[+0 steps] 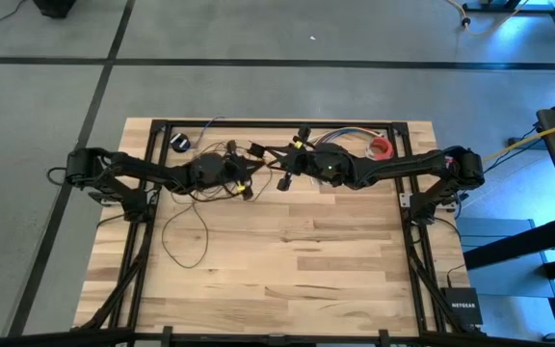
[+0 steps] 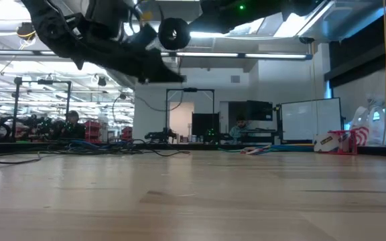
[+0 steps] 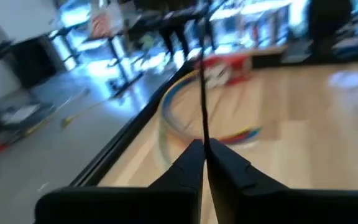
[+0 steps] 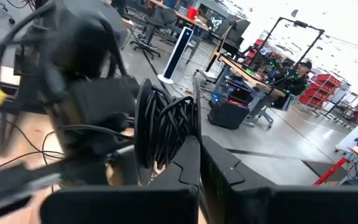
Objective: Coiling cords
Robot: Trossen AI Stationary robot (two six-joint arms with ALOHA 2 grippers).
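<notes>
The cord is a thin dark wire. Part of it is wound into a coil (image 4: 166, 124), and a slack loop (image 1: 183, 231) lies on the wooden table toward the left. Its small black puck (image 1: 181, 143) rests near the far edge. Both grippers are above the table's far middle, close together. My right gripper (image 1: 283, 179) is shut on the coil's spool. My left gripper (image 1: 247, 188) is just left of it, shut on a single strand (image 3: 202, 93) of the cord. My left gripper pinches one strand of the cord (image 3: 204, 142) between its two fingertips (image 3: 191, 158). The strand runs straight on from the tips, drawn taut, clear of the table. My right gripper pinches the thin rim of the coil's black spool between its fingers (image 4: 219, 165). The fingers point about level from the table's right. The coil stands upright above them, lifted clear.
A bundle of multicoloured wires (image 1: 345, 135) and a red object (image 1: 382, 146) lie at the far right of the table. A black frame (image 1: 277, 123) runs along the far edge. The near half of the table (image 1: 297, 280) is bare wood.
</notes>
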